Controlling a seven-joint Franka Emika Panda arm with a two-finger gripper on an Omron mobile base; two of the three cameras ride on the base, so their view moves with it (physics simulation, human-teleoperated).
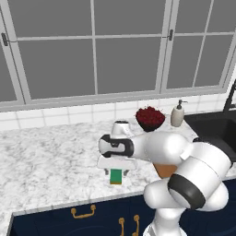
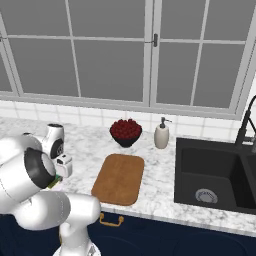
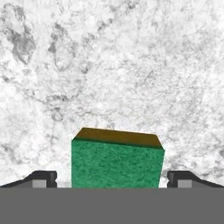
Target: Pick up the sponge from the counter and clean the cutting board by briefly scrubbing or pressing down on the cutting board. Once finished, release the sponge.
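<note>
The sponge (image 3: 117, 164), green on top with a brownish side layer, lies flat on the marbled counter (image 3: 109, 65). My gripper (image 3: 112, 179) hangs straight above it and is open, one fingertip (image 3: 43, 178) on each side of the sponge and clear of it. From the left base view the sponge (image 1: 115, 177) sits near the counter's front edge, just under the gripper (image 1: 116, 171). The brown cutting board (image 2: 119, 178) lies to the right of the hand; in the left base view the arm covers most of the cutting board (image 1: 165, 171). A green sliver of the sponge (image 2: 54, 183) peeks out beside the arm.
A dark bowl of red fruit (image 2: 125, 131) and a soap dispenser (image 2: 161, 134) stand at the back by the tiled wall. A black sink (image 2: 215, 175) with a faucet (image 2: 245, 125) lies right of the board. Navy cabinets with gold handles (image 1: 83, 212) run below the counter edge.
</note>
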